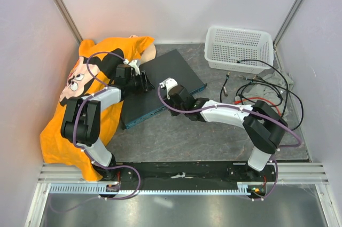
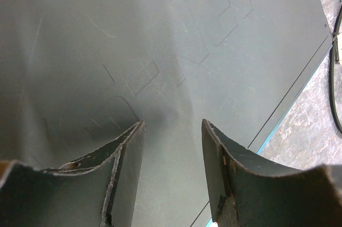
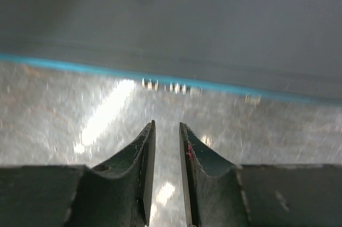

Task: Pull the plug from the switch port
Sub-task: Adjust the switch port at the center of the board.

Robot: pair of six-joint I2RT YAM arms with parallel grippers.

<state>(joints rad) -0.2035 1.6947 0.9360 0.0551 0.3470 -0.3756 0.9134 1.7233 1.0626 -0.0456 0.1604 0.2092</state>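
Note:
The switch (image 1: 160, 80) lies flat at the table's middle, with a dark top and a teal front face toward the near right. My left gripper (image 1: 146, 83) hovers open and empty over its left part. In the left wrist view the gripper (image 2: 172, 125) is just above the dark top of the switch (image 2: 160, 40). My right gripper (image 1: 173, 94) is at the front face, jaws a narrow gap apart and empty. In the right wrist view the gripper (image 3: 165, 126) points at the teal edge and small sockets (image 3: 171, 86). No plug shows in the sockets. A loose plug end (image 1: 227, 81) lies on the table.
A white mesh basket (image 1: 239, 49) stands at the back right. Black and red cables (image 1: 267, 91) sprawl on the right of the table. An orange printed shirt (image 1: 85, 93) covers the left side, under the left arm. Walls close in on both sides.

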